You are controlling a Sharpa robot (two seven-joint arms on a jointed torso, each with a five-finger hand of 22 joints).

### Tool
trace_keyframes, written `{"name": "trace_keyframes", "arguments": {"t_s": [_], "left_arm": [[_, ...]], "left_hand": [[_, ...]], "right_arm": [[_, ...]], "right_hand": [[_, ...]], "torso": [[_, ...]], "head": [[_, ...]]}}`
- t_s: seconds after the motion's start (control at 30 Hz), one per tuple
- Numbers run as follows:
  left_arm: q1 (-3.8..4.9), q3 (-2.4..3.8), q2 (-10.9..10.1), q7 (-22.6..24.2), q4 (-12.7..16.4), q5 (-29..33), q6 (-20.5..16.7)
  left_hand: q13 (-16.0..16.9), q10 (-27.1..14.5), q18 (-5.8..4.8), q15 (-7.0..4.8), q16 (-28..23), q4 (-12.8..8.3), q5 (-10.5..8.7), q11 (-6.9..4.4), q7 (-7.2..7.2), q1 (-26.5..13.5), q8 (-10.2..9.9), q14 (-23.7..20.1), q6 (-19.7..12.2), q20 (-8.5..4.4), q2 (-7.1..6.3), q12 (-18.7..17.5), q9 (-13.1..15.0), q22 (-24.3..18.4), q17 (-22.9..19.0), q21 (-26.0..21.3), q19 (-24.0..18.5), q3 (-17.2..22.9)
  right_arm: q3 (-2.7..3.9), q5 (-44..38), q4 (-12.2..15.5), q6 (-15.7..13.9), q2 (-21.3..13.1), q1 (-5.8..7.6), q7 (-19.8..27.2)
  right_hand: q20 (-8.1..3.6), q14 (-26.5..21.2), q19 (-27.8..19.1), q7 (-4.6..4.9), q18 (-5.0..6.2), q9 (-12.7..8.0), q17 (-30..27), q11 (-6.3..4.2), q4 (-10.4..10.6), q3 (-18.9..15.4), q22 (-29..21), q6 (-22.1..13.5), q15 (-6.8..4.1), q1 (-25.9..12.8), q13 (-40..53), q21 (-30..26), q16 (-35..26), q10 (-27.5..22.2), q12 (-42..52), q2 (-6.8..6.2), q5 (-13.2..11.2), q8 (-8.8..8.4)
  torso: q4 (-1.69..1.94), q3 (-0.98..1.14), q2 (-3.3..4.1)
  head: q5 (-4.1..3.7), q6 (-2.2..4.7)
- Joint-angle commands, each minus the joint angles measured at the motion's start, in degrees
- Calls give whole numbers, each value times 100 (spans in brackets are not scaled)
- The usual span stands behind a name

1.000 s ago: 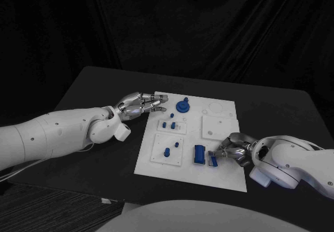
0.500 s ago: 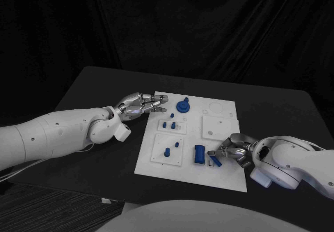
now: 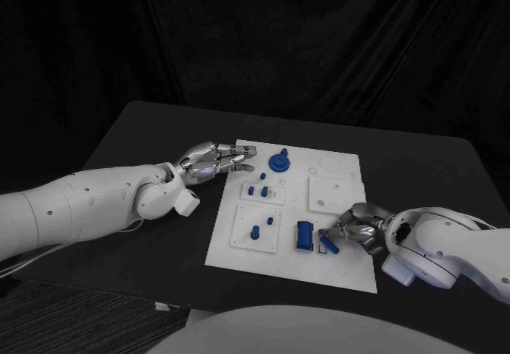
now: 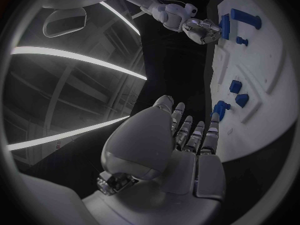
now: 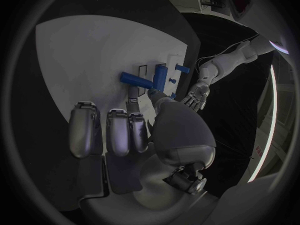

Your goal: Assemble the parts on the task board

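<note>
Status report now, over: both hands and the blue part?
Left hand open, resting at task board far corner. Right hand pinches small blue part beside tall blue block. Nothing in the way.

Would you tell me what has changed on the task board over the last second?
The right hand has tilted the small blue part it pinches: a second ago it stood beside the tall blue block, now it leans away toward the hand. The left hand stayed at the task board's far left corner, and the other parts kept their places.
</note>
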Motion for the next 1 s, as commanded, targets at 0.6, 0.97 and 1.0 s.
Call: {"name": "trace_keyframes", "arguments": {"t_s": [0.6, 0.97, 1.0], "left_arm": [[-16, 5, 16, 44, 1, 36, 93], [-18, 5, 18, 32, -1, 36, 101], [-18, 5, 19, 31, -2, 36, 101]], "left_hand": [[5, -6, -90, 8, 28, 3, 11, 41, -10, 38, 19, -16, -47, -9, 13, 8, -3, -16, 2, 18, -5, 36], [5, -5, -91, 7, 28, 5, 10, 43, -9, 36, 20, -18, -41, -10, 13, 10, -2, -17, 2, 18, -6, 43], [5, -5, -91, 7, 28, 5, 10, 43, -9, 36, 20, -18, -41, -10, 13, 10, -2, -17, 2, 18, -6, 43]], "right_arm": [[0, -189, -9, 409, -13, -13, 163], [0, -196, -9, 543, -44, -13, 357], [0, -196, -9, 550, -45, -13, 367]], "right_hand": [[224, 366, -51, 343, 14, -230, 316, 279, 303, -411, 1008, -1059, 205, -124, 1508, -439, 30, 630, 8, -352, -1105, -350], [302, 321, -123, 428, 50, -483, 221, 359, 257, -722, 964, -1325, 280, 280, 1508, -622, -1, 630, 8, -292, -66, -331], [304, 319, -122, 429, 50, -502, 218, 361, 218, -734, 965, -1329, 282, 341, 1508, -621, -1, 630, 8, -280, 70, -318]], "torso": [[1, 0, 0], [1, -1, 0], [1, 0, 0]], "head": [[6, 0], [7, 0], [9, 0]]}}
